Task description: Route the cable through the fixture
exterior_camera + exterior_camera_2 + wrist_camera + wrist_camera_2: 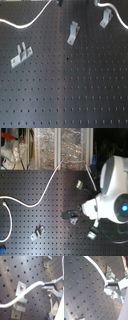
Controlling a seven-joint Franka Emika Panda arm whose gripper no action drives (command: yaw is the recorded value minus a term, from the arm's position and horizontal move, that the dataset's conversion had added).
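In the first exterior view the cable [30, 22], a thin, smooth white cord, enters at the first exterior view's left edge, dips, then rises in a curve to the top edge near the middle. A second short stretch shows near the right-hand bracket. It lies on a black perforated board [65, 90]. Three small metal brackets stand on that board: one at the first exterior view's left [20, 55], one near the middle [73, 33], one toward the upper right [105, 18], all well apart.

In the second exterior view the cable [42, 195] sweeps from the second exterior view's left edge up toward the robot arm [112, 190], whose white body hides much of the board on the right and covers the gripper itself. Beyond the board's far edge sit clear plastic-wrapped containers [60, 145].

In the first wrist view the gripper [46, 288] pinches the cable's end between its grey fingers [53, 284], pressed together on the cord. The cord runs away from there beside a bracket [21, 289]. The second wrist view shows the same grip [107, 285], with the cord passing across another bracket [109, 271].
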